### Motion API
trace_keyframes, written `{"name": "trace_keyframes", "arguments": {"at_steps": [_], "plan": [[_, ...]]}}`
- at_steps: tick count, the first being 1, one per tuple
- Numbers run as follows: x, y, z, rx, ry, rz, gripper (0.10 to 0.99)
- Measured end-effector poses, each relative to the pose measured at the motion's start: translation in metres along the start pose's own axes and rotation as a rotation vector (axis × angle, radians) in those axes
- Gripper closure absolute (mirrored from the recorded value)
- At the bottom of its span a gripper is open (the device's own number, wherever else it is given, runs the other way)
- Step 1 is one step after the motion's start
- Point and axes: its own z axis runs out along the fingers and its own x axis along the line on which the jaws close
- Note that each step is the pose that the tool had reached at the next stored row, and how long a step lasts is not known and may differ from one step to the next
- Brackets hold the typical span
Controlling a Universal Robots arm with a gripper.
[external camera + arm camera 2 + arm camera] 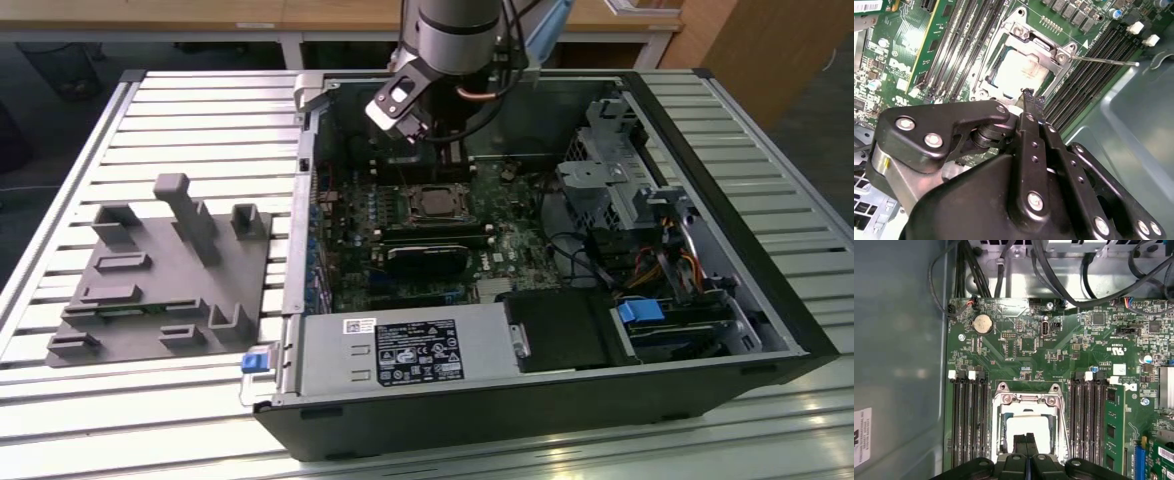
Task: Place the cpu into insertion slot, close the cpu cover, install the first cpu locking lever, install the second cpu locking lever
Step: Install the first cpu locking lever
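The cpu, a silvery square, lies in the insertion slot, which it hides, on the green board. The cpu cover, a silvery frame, lies down flat around it. A thin metal locking lever sticks out free from the cover's corner, over the memory slots. My gripper hangs just above the cpu with its two black fingers pressed together and nothing between them. In the second wrist view the gripper ends over the cover's edge. In the exterior view the gripper hangs inside the open case, above the socket area.
Long black memory slots flank the socket on both sides. A black heatsink block sits just in front of it. Cables, a drive cage and the power supply fill the case. A grey fixture lies on the table.
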Motion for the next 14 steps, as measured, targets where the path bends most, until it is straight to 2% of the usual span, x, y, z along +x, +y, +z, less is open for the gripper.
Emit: {"name": "trace_keyframes", "arguments": {"at_steps": [11, 14], "plan": [[0.0009, 0.0006, -0.0141, 0.003, 0.0032, 0.0, 0.965], [0.001, 0.0007, -0.016, 0.004, 0.0035, 0.0, 0.965]]}}
